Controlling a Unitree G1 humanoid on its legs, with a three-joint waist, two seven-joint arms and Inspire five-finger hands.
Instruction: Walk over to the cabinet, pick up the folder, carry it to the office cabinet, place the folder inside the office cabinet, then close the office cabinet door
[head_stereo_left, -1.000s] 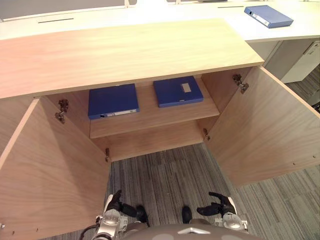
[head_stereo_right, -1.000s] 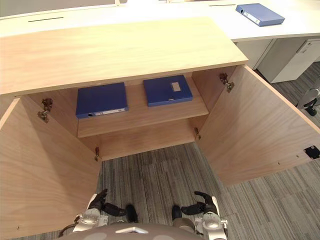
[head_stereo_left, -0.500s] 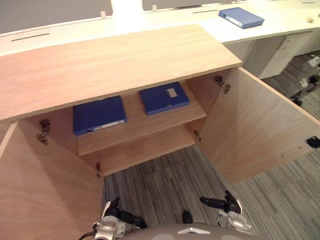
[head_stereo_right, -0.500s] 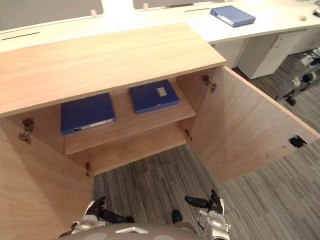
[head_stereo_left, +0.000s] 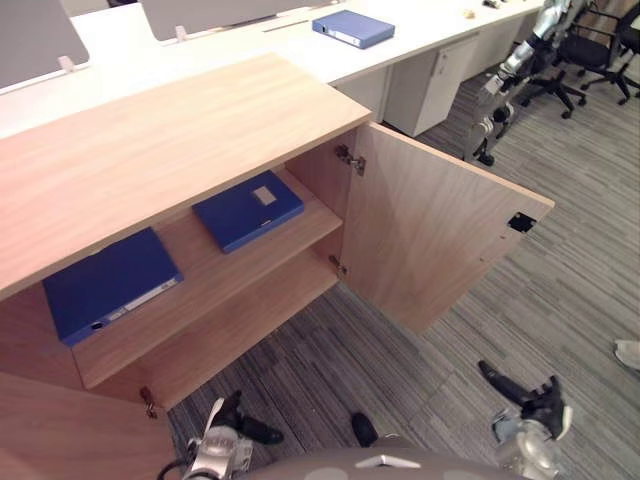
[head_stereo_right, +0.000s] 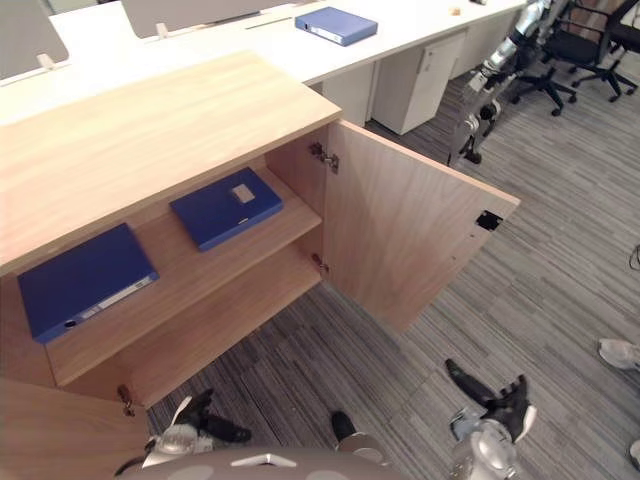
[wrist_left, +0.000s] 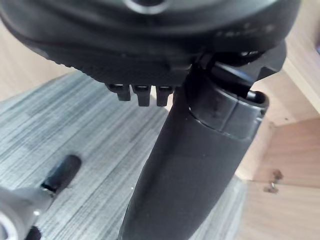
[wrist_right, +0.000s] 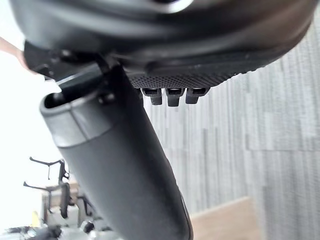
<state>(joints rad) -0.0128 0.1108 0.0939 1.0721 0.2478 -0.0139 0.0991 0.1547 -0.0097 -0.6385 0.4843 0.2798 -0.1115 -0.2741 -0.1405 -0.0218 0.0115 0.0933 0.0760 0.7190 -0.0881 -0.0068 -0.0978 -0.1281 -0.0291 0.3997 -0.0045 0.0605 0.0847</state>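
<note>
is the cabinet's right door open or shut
Open. The right door stands swung out from the cabinet with its hinges bare, and a blue folder lies in plain sight on the shelf.

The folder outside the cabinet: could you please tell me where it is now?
The folder lies flat on the white desk at the top of both eye views, beyond the cabinet's right end and its open right door.

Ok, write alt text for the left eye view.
A wooden cabinet stands open with two blue folders flat on its upper shelf, the left folder and the right folder. A third folder lies on the white desk behind. The left hand and right hand hang low, empty.
</note>
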